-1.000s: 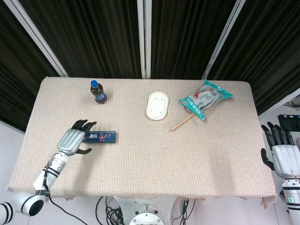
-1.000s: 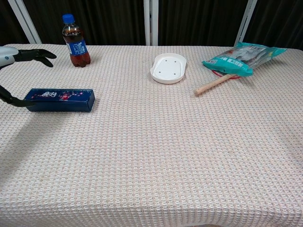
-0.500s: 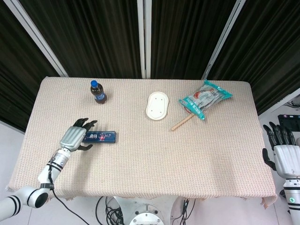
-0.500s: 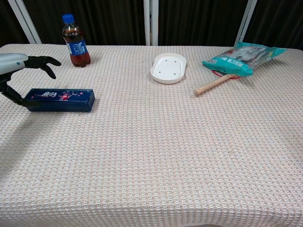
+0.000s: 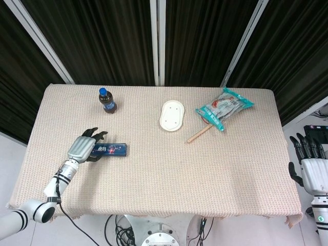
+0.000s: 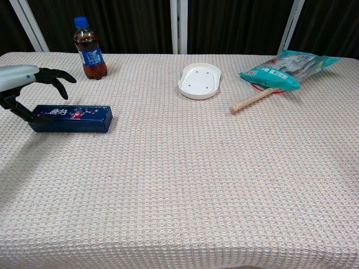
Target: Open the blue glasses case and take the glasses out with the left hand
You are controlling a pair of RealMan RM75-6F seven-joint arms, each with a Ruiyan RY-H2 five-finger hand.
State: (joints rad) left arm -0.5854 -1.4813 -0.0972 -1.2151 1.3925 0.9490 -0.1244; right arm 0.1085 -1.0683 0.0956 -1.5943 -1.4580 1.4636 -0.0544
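The blue glasses case (image 5: pixel 110 149) (image 6: pixel 72 118) lies closed and flat on the left part of the table. My left hand (image 5: pixel 83 147) (image 6: pixel 22 82) hovers over the case's left end with its fingers spread and arched above it. Its thumb reaches down at the case's near left corner. Nothing is held in it. My right hand (image 5: pixel 310 165) hangs off the table's right edge, fingers apart and empty; the chest view does not show it. The glasses are hidden.
A cola bottle (image 5: pixel 107 100) (image 6: pixel 90 49) stands behind the case. A white oval dish (image 5: pixel 172 116) (image 6: pixel 199 80) sits mid-table. A teal snack bag (image 5: pixel 224 108) (image 6: pixel 289 69) and a wooden stick (image 5: pixel 201 132) (image 6: pixel 253 100) lie at the back right.
My left hand has sunk lower over the case's left end. The case has not moved. The right hand has hardly moved.
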